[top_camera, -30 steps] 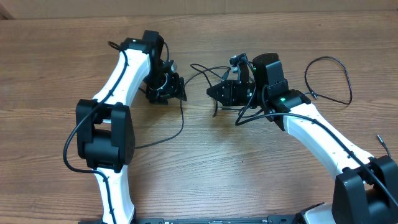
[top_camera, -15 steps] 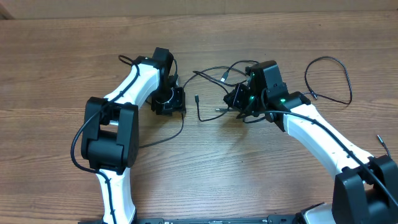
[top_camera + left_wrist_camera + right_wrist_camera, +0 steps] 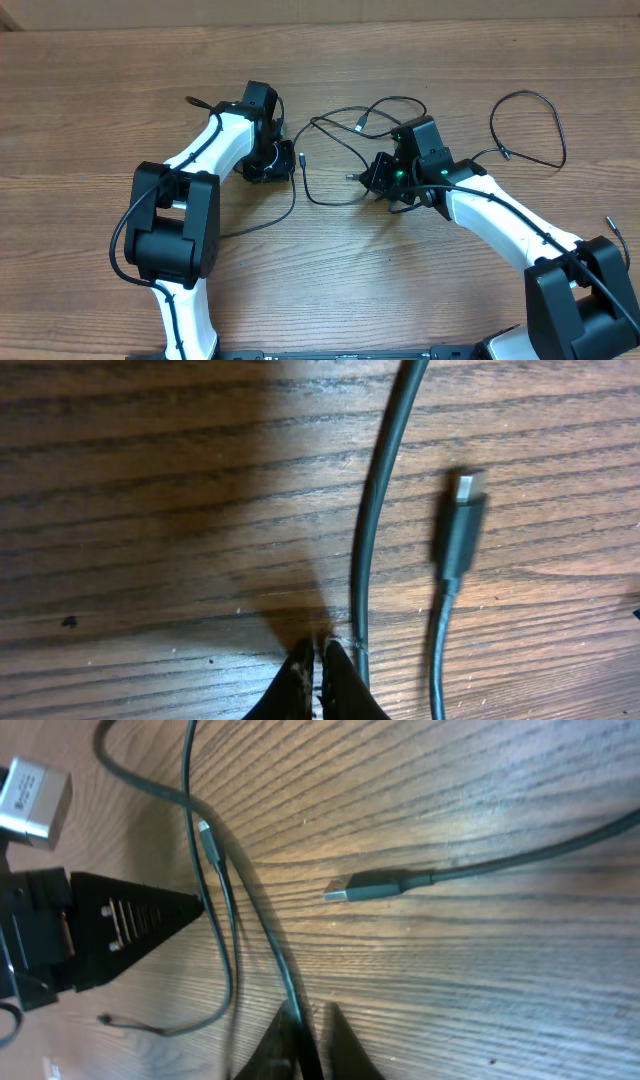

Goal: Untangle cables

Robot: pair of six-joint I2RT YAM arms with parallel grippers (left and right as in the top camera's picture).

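Overhead view: your two arms reach in over a wooden worktop (image 3: pixel 400 290) toward its middle. The cables (image 3: pixel 338 115) are thin black cords, and they lie in loose curves between and behind the two tools. One more cable loop (image 3: pixel 545 105) lies by itself well to the right, apart from both arms. Your left tool (image 3: pixel 285 160) is low at the worktop, just left of a small plug tip (image 3: pixel 302 158). Your right tool (image 3: pixel 368 180) sits near the middle, pointing left, and a cord curves from it toward that plug tip.

Left wrist view: the left tool's fingertips (image 3: pixel 340 685) are pressed together with nothing between them. A black cord (image 3: pixel 375 510) runs up the wood just beside the right fingertip. It is next to the tool, not inside its grip. A black plug (image 3: pixel 462 525) lies flat a little further right.

Right wrist view: the right tool's fingers (image 3: pixel 348 1050) stand slightly apart, with bare wood showing in the gap. A dark cord (image 3: pixel 270 955) runs down into that gap along the left finger, so it is between the fingers but not pinched. A silver-tipped plug (image 3: pixel 350 888) lies on the wood beyond, apart from the tool.
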